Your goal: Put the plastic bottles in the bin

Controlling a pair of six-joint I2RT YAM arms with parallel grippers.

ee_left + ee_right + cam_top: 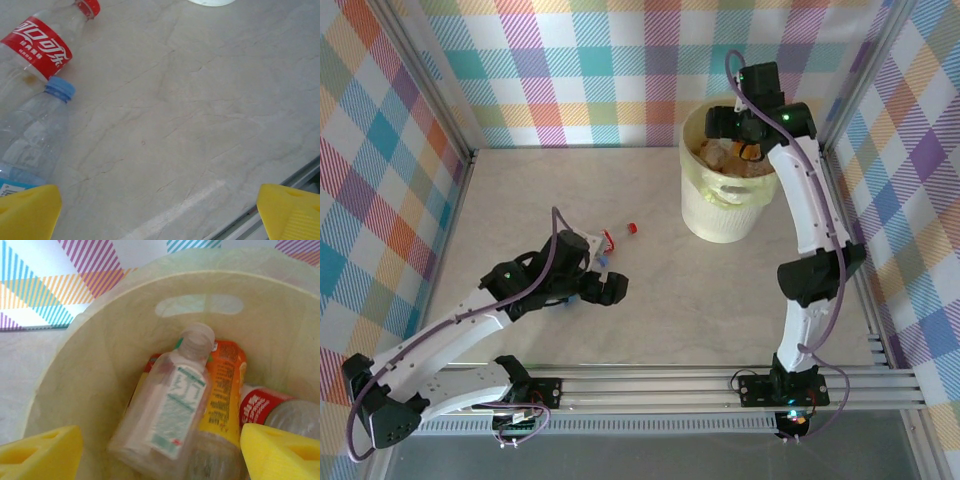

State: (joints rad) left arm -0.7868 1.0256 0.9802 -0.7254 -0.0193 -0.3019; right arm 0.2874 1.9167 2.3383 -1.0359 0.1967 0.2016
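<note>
Three lie in the bin [100, 365]: clear uncapped bottle [165, 410], orange-labelled bottle [225, 390], red-labelled bottle [260, 405]. The right gripper [160, 455] hangs spread, empty, above them; left gripper [165, 210] spread, empty, near a cola bottle [40, 45] and blue-capped bottle [35, 140] on the table [200, 100].

Bright, even light; soft faint shadows; wrist views slightly blurred, hazy, near edges out of focus.

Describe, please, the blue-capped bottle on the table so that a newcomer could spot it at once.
On the table, left of the bin, two bottles lie together by the left arm. The blue-capped bottle is clear, its cap pale blue; the red-labelled bottle beside it has a red cap.
</note>
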